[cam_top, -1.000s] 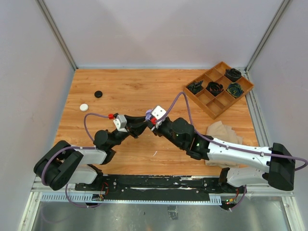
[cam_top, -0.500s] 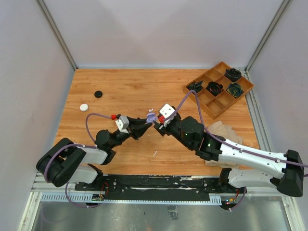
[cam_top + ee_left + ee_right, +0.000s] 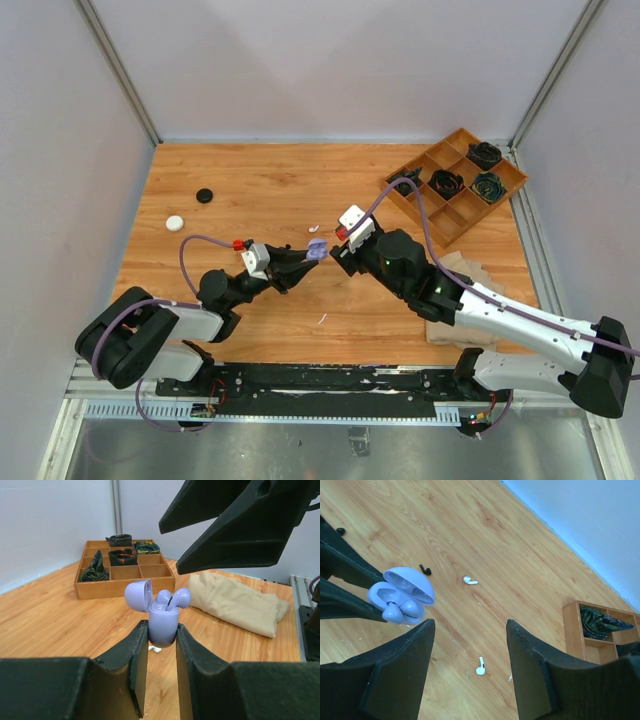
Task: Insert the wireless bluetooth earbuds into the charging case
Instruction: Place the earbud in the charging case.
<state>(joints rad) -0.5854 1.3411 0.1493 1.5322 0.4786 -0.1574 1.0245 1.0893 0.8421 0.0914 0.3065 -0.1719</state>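
Left gripper pinches the lavender charging case between its two matte black fingers, clamping the smooth, rounded lower shell from both sides and holding it upright above the wooden table, near the middle. The case's domed lid is flipped open to the left in the left wrist view. Two glossy lavender earbuds sit in the case, their rounded heads bulging above its rim; whether they are fully seated cannot be told.

The right gripper hangs just right of the case with its wedge-shaped black fingers spread wide and nothing between them.

On the planks beyond the case, the right wrist view shows a tiny black earbud, a curved white earbud near it, and another white earbud with a bulb and short stem, lying apart.

At the far right corner stands a square wooden tray split into compartments, several holding dark coiled bundles. A crumpled beige cloth lies near the tray on its near side. Far left on the table rest a round black disc and a round white disc
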